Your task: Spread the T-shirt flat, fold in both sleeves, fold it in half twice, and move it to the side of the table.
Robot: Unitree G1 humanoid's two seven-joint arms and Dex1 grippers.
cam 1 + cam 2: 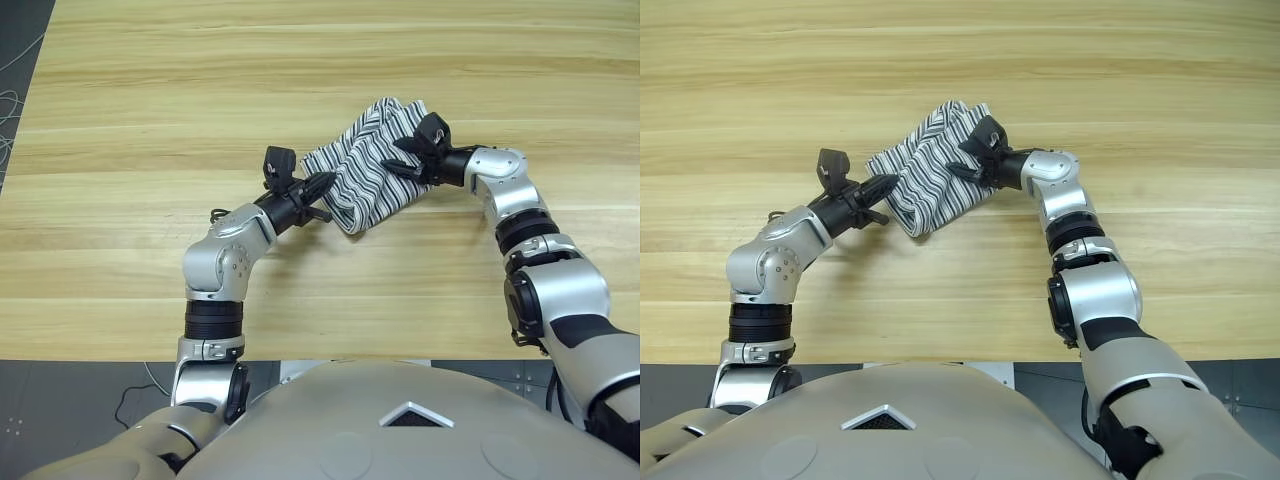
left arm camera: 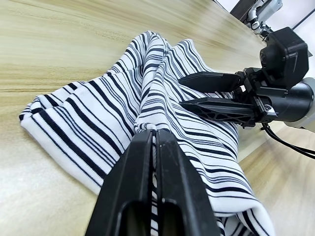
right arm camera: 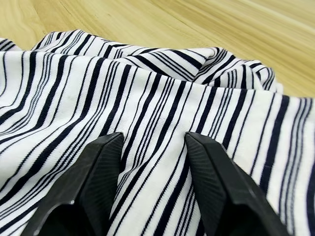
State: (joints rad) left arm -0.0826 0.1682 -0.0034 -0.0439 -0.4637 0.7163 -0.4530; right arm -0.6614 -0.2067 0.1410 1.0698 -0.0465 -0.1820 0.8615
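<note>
Left eye view has the striped T-shirt (image 1: 362,170) lying as a bunched, rumpled heap on the wooden table (image 1: 300,60), a little right of the middle and between the two arms. It is not spread flat: folds and ridges run across it, and its black-and-white stripes bend with the creases. The left end effector (image 1: 328,182) meets the heap at its near left edge. From the left wrist view its two black fingers (image 2: 133,167) are pressed together with a raised ridge of the cloth pinched at their tips, so it is clenched on the T-shirt. The right end effector (image 1: 402,157) sits at the far right side of the heap, pointing towards the left one. Its fingers (image 3: 93,172) stand apart, released, with their tips resting on top of the fabric and striped cloth showing in the gap between them. The two end effectors are near each other but apart, with a hump of the T-shirt between them. The cloth lies well back from the table's near edge, roughly midway across its depth
</note>
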